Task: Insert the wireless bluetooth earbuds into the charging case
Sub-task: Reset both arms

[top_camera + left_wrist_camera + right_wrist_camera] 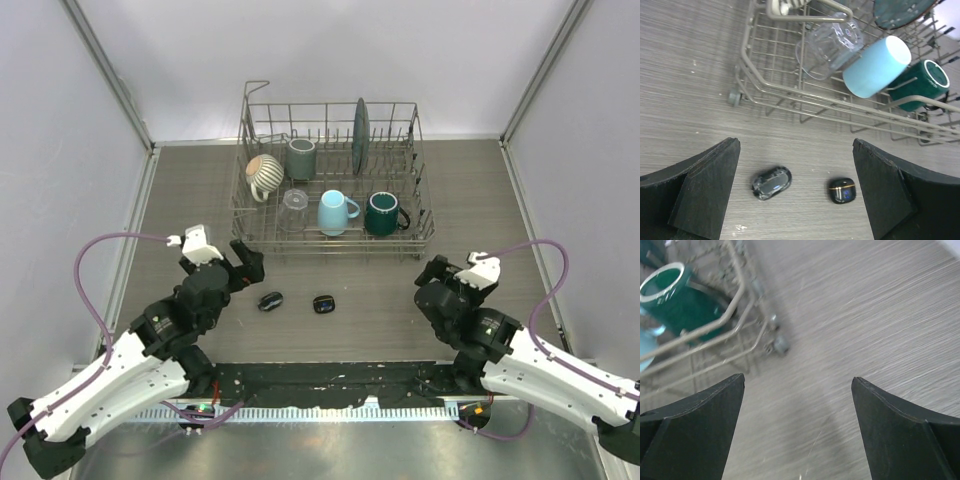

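Observation:
Two small black cases lie on the table in front of the dish rack. One is a glossy oval case (270,300), also in the left wrist view (771,182). The other is a squarish case (322,304) with a gold line and a blue light (842,190). Both look closed. No loose earbuds show in any view. My left gripper (246,262) is open and empty above the table, and both cases lie between its fingers in its wrist view (795,145). My right gripper (437,272) is open and empty over bare table (797,382), right of the cases.
A wire dish rack (330,250) stands behind the cases. It holds a striped mug (264,172), a grey mug (301,157), an upright plate (361,128), a clear glass (295,203), a light blue mug (335,212) and a dark green mug (382,213). White walls enclose the table.

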Action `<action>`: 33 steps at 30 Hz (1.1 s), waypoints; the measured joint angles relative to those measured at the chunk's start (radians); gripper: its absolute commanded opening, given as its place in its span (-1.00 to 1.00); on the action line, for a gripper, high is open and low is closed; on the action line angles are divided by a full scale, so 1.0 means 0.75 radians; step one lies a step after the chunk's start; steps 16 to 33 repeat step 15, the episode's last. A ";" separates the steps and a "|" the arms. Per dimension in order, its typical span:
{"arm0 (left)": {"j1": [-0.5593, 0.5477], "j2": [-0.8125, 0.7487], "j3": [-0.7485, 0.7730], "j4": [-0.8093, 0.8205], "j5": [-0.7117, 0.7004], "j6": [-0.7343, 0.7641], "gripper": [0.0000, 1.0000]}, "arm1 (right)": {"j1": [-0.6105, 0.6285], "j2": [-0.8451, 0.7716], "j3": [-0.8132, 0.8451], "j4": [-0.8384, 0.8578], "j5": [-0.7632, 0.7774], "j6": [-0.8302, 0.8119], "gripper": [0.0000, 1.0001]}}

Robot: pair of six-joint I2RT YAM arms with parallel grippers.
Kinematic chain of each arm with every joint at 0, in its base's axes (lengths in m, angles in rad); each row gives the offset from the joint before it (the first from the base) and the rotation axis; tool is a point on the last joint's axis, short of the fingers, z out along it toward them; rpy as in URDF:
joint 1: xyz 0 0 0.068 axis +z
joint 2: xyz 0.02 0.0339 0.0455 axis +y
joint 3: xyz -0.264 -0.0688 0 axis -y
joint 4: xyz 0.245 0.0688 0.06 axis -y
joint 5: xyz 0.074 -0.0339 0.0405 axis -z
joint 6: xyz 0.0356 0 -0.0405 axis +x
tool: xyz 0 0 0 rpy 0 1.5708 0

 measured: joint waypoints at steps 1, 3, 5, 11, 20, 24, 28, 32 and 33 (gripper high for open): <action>0.000 0.000 0.000 -0.006 -0.023 0.009 1.00 | -0.001 -0.002 -0.006 0.001 0.052 0.014 0.89; 0.000 0.001 -0.001 -0.009 -0.055 0.028 1.00 | -0.001 0.001 -0.016 0.022 0.186 0.010 0.90; 0.000 -0.001 -0.001 -0.011 -0.084 0.040 0.99 | -0.001 0.005 -0.047 0.106 0.287 -0.058 0.93; 0.000 -0.028 -0.054 -0.007 -0.133 0.075 0.99 | -0.002 0.244 -0.259 0.246 0.398 -0.008 0.96; 0.000 -0.020 -0.066 0.002 -0.146 0.123 1.00 | -0.020 0.512 -0.262 0.168 0.404 0.244 0.96; 0.000 -0.020 -0.066 0.002 -0.146 0.123 1.00 | -0.020 0.512 -0.262 0.168 0.404 0.244 0.96; 0.000 -0.020 -0.066 0.002 -0.146 0.123 1.00 | -0.020 0.512 -0.262 0.168 0.404 0.244 0.96; 0.000 -0.020 -0.066 0.002 -0.146 0.123 1.00 | -0.020 0.512 -0.262 0.168 0.404 0.244 0.96; 0.000 -0.020 -0.066 0.002 -0.146 0.123 1.00 | -0.020 0.512 -0.262 0.168 0.404 0.244 0.96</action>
